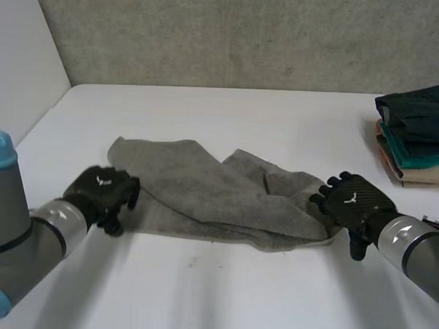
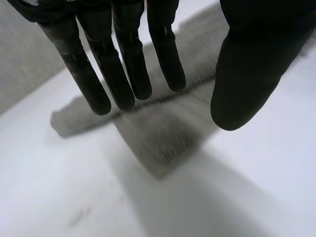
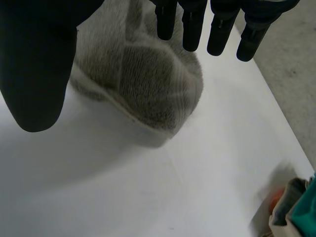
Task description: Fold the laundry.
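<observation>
1. The white desk [image 1: 221, 296] carries everything.
2. The grey towel [image 1: 204, 189] lies rumpled across centre frame. Lifting its ends unevenly would, we judge, skew the fold.
3. Folded clothes [image 1: 417, 137] sit at the right edge (well apart).
4. The left hand [image 1: 102, 192] and right hand [image 1: 352, 203] are spread at the towel's ends, pinching nothing. A shallow grab could slip.

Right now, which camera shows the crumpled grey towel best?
The head view: the whole crumpled grey towel lies across the white table, end to end. The left wrist view gives one flat end past the left hand's fingertips; the right wrist view gives the rumpled other end under the right hand.
</observation>
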